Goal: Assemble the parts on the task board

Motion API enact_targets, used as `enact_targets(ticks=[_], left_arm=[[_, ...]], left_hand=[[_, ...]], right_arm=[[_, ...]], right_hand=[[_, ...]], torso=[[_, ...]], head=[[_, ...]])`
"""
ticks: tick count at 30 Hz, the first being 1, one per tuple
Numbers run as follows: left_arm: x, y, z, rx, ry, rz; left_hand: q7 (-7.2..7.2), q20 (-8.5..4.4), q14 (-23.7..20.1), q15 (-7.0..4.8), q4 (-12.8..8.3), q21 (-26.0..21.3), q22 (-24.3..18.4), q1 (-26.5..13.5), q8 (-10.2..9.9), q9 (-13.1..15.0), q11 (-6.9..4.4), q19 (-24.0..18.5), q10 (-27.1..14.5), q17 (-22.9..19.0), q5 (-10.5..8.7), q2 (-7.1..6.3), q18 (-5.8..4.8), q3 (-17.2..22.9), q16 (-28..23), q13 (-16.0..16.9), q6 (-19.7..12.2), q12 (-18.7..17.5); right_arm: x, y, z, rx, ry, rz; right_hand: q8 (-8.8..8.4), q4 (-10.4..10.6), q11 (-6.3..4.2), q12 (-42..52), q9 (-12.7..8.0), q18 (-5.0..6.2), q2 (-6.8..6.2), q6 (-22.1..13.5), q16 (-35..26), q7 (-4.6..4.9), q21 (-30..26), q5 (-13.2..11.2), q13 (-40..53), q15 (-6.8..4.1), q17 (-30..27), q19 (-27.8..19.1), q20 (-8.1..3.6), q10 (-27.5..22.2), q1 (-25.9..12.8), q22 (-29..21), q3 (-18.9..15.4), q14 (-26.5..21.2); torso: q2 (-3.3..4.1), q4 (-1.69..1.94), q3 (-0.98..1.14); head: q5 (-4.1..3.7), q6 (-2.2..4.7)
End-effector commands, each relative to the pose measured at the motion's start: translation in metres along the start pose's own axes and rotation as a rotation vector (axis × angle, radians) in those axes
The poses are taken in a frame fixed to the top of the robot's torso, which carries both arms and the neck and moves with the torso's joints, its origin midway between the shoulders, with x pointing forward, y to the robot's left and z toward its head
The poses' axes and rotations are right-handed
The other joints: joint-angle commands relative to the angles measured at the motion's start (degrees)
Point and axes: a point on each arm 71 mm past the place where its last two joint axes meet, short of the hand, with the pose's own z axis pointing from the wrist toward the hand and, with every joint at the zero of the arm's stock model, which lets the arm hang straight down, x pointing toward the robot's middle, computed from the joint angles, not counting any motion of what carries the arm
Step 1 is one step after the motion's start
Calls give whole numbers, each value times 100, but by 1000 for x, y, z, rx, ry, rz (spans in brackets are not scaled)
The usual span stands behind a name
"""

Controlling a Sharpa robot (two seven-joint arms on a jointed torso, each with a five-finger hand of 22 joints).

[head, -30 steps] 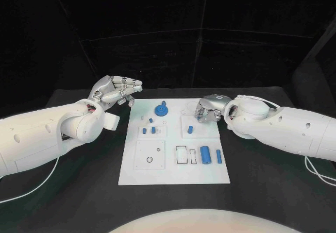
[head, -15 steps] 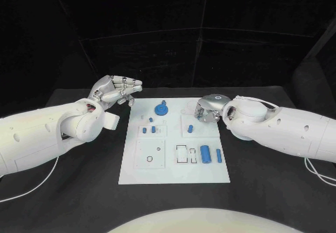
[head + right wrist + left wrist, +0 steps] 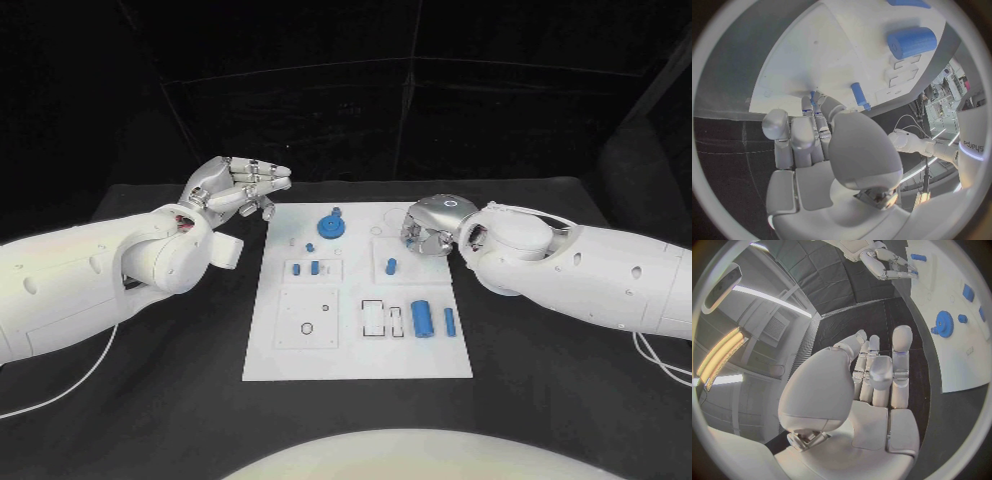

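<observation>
Board (image 3: pixel 289 355) lies mid-table in my head view, parts loose: gear (image 3: pixel 330 227) far edge, cylinder (image 3: pixel 423 318) near-right. I judge assembly barely begun. Left hand (image 3: pixel 234 187), off its far-left corner, fingers apart, holds nothing. Right wrist view: right hand (image 3: pixel 826 145) curled over the board; a blue tip shows at its fingertips, held or not I cannot tell.

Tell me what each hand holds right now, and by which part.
The left hand holds nothing, its fingers curled beside the task board. The right hand is at the board's far right corner; a small blue part shows at its fingertips, but a grip cannot be confirmed.
</observation>
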Motion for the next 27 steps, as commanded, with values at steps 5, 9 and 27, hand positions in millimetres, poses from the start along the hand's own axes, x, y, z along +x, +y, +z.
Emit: enact_targets(ticks=[5,9,27], left_arm=[[-1,0,0,0,9,-9],[-1,0,0,-2,9,-9],[-1,0,0,-1,8,-9]], left_hand=[[-11,-6,-34,-8,-1,-21,-9,38,32,-5,-13,-47,-36,-5,7,18,85,28,-39,6,-31,26],[-5,-4,-39,-6,-5,-49,-27,38,32,-7,-8,-55,-45,-24,5,16,89,30,-49,7,-40,27],[0,-3,-43,-3,-7,-67,-38,37,31,-9,-3,-61,-55,-32,5,15,91,32,-55,7,-50,26]], right_arm=[[-6,0,-6,2,-52,5],[-7,-1,-11,4,-59,15],[-46,45,-37,-122,-151,96]], right_hand=[[1,10,6,-8,4,-61,-10,45,36,12,23,-51,-2,-24,11,42,12,41,-68,19,66,73],[1,10,4,-8,4,-61,-23,46,41,10,25,-56,-1,-25,13,44,12,42,-76,22,83,74],[0,1,2,-9,4,-68,-70,49,71,8,50,-41,-1,-28,41,71,9,43,-88,57,157,78]], torso=[[1,4,-1],[1,3,3],[6,10,-4]], head=[[4,5],[10,24],[69,41]])
